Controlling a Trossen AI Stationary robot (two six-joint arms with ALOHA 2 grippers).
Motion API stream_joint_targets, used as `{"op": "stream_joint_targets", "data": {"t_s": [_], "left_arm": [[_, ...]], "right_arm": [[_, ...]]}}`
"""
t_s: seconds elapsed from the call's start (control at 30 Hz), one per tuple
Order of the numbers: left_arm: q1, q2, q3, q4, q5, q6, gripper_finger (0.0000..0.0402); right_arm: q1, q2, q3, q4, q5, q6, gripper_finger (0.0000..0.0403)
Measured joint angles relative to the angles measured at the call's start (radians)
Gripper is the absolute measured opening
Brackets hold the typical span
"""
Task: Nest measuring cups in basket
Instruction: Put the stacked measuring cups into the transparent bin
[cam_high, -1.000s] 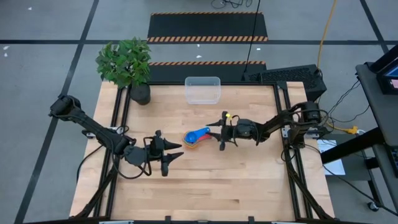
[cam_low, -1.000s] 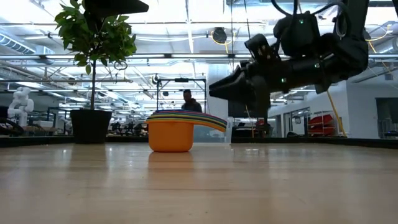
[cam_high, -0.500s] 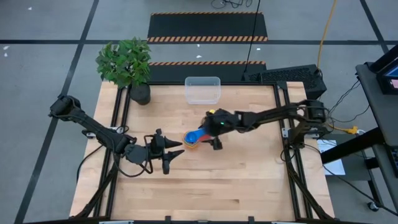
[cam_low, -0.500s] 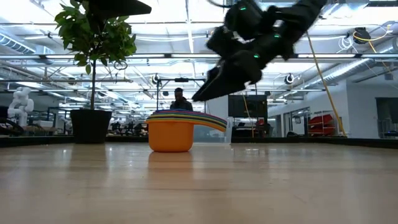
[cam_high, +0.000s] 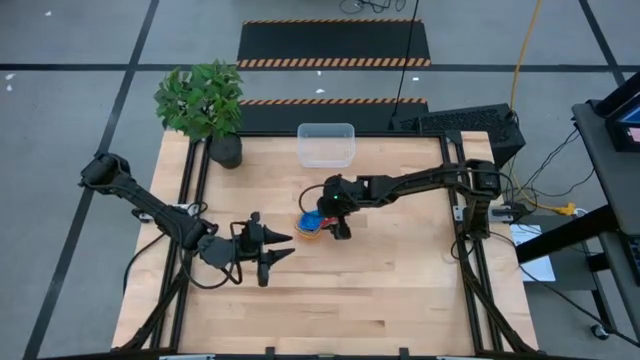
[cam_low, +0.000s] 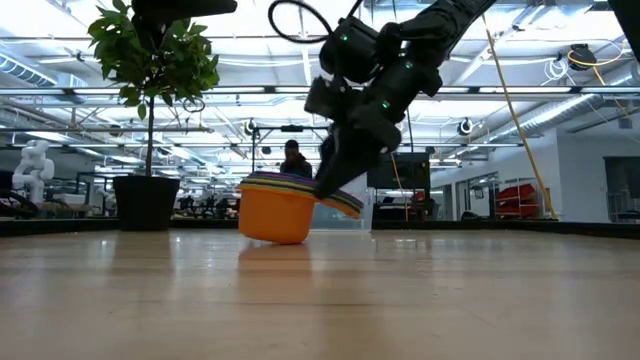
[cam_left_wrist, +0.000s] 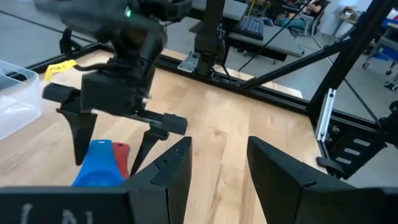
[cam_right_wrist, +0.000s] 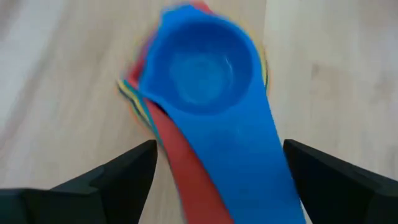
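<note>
Blue tops the nested measuring cups (cam_high: 312, 222) in the high view, directly under the right gripper (cam_high: 333, 219), with the basket (cam_high: 326, 144) well beyond it. Low view: the orange bottom cup tilts as the fingers straddle the fanned handles. Right wrist view: jaws spread wide, holding nothing; best centred on the handles before closing. Left gripper (cam_left_wrist: 217, 168) waits nearby, partly open, empty.

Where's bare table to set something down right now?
Free: the whole near strip of the table below both arms, and the right side between the basket and the right frame. Crowded: the centre, where the open right hand straddles the nested measuring cups, with the left hand close beside.
</note>
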Motion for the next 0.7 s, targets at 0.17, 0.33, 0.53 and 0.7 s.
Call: {"op": "stream_joint_targets", "data": {"t_s": [0.17,0.33,0.53,0.7], "left_arm": [[0.000,0.000,0.000,0.004,0.001,0.000,0.0159],[0.002,0.000,0.000,0.012,0.001,-0.001,0.0159],[0.002,0.000,0.000,0.023,0.000,0.008,0.0159],[0.002,0.000,0.000,0.023,0.000,0.008,0.0159]], "right_arm": [[0.004,0.001,-0.004,-0.076,0.072,0.008,0.0332],[0.011,0.002,-0.020,-0.082,0.082,-0.009,0.0303],[0.023,0.001,-0.020,-0.073,0.081,-0.035,0.0258],[0.032,-0.001,-0.020,-0.069,0.081,-0.029,0.0230]]}}
